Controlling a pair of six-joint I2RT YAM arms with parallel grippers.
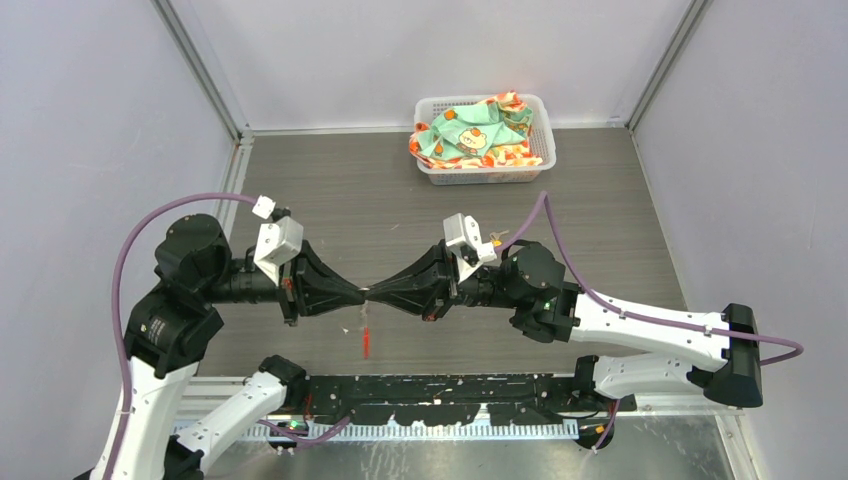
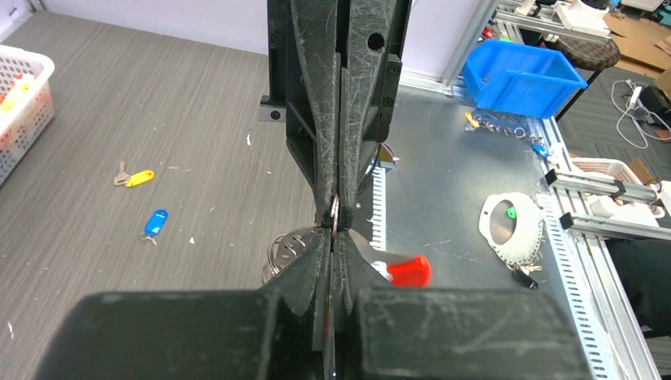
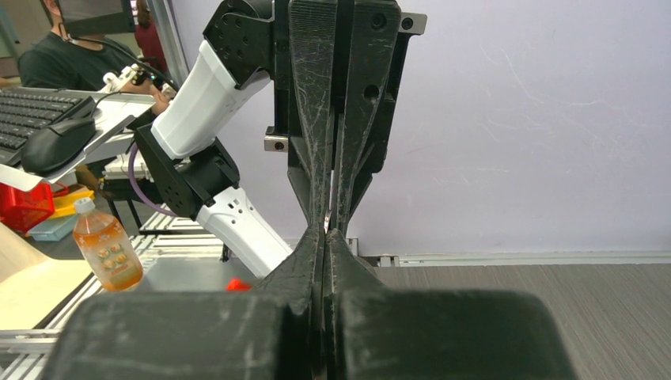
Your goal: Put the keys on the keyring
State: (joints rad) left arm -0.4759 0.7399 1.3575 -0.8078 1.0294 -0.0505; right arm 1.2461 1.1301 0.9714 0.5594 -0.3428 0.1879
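The keyring [image 2: 335,215] was held in the air above the table [image 2: 198,119], its thin ring pinched just where the two grippers met tip to tip. Its red tag [image 2: 409,270] hung free below. The left gripper [image 2: 332,234] and the right gripper [image 2: 337,207] were both clamped on the ring, with no gap showing between the fingers.

The yellow-tagged key [image 2: 134,177] and the blue-tagged key [image 2: 155,222] lay near each other on the table, well apart from the ring.

Judged to be a handover or regrip. One arm should hold firm while the other releases straight back — no twist on the thin wire — before fetching a key.
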